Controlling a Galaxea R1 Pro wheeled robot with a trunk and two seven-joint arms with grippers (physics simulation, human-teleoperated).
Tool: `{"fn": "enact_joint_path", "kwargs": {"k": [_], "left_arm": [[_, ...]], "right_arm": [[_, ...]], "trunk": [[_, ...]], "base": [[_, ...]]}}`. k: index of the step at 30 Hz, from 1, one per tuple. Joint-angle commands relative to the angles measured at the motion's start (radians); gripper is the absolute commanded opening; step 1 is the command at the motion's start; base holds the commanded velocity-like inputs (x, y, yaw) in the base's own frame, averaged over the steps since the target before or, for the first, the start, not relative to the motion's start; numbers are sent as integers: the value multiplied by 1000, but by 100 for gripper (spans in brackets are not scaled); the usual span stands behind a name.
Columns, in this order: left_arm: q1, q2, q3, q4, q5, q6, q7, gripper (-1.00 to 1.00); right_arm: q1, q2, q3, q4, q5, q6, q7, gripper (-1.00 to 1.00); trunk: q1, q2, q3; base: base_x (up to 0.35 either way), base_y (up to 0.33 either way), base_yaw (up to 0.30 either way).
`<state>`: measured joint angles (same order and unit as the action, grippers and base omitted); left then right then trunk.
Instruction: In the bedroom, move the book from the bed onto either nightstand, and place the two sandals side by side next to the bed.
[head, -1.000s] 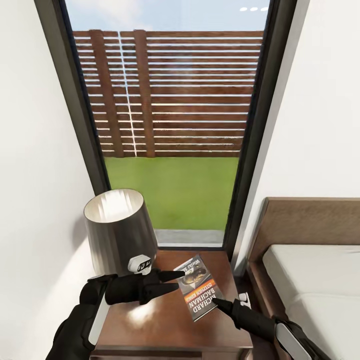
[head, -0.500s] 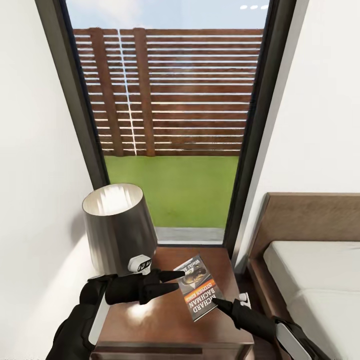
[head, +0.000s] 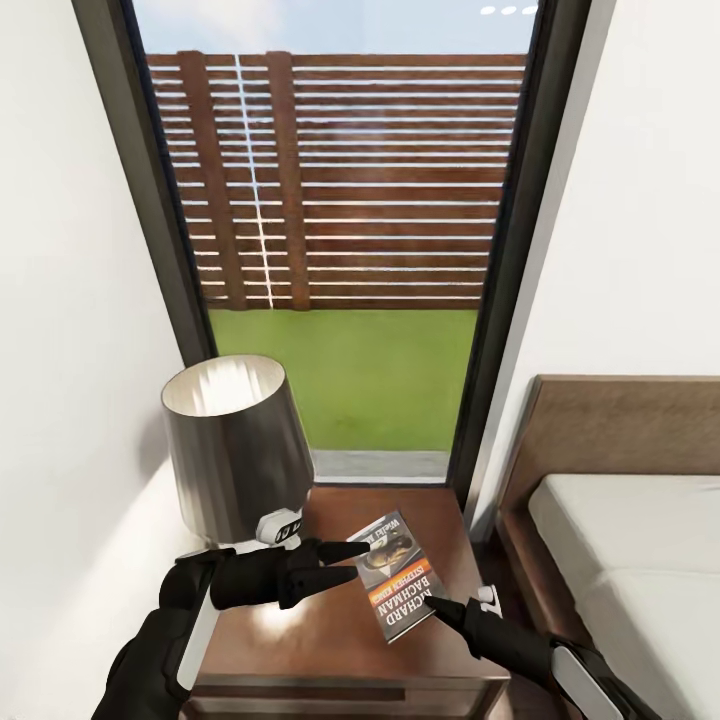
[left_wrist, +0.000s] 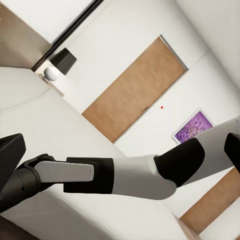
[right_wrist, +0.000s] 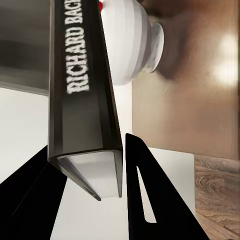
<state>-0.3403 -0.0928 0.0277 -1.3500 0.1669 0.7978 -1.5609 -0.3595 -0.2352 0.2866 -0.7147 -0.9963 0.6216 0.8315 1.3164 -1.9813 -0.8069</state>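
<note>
The book (head: 395, 575), grey-black with an orange band and white lettering, hangs tilted just above the dark brown nightstand (head: 300, 640). My right gripper (head: 432, 603) is shut on its near lower corner. In the right wrist view the book's spine (right_wrist: 82, 100) stands between the two black fingers of the right gripper (right_wrist: 90, 145). My left gripper (head: 345, 565) points at the book's left edge, fingers apart and holding nothing. The bed (head: 630, 540) lies to the right. The sandals are out of view.
A metallic lamp (head: 235, 450) with a white base fills the nightstand's back left. A tall window (head: 340, 250) rises behind it, with white walls on both sides. The left wrist view looks across my right arm (left_wrist: 125, 175) to a brown door (left_wrist: 135, 90).
The whole head view has shifted slightly, so the lamp and nightstand sit a little higher in the picture. Book and both grippers keep their pose.
</note>
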Motion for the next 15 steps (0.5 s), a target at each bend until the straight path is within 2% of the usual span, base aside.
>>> {"fn": "enact_joint_path", "kwargs": {"k": [1,10,15], "left_arm": [[0,-1,1,0,-3,11,-5,100],[-1,-1,1,0,-3,9,-5,100],[0,-1,1,0,-6,7,-2,100]], "right_arm": [[-1,-1,3,0,-12,7,-1,-100],[-1,-1,3,0,-12,7,0,-100],[-1,-1,3,0,-12,7,0,-100]], "trunk": [[4,-8,-4],[38,-71,-32],[38,-71,-32]], "base": [[0,0,0],[0,0,0],[0,0,0]]}}
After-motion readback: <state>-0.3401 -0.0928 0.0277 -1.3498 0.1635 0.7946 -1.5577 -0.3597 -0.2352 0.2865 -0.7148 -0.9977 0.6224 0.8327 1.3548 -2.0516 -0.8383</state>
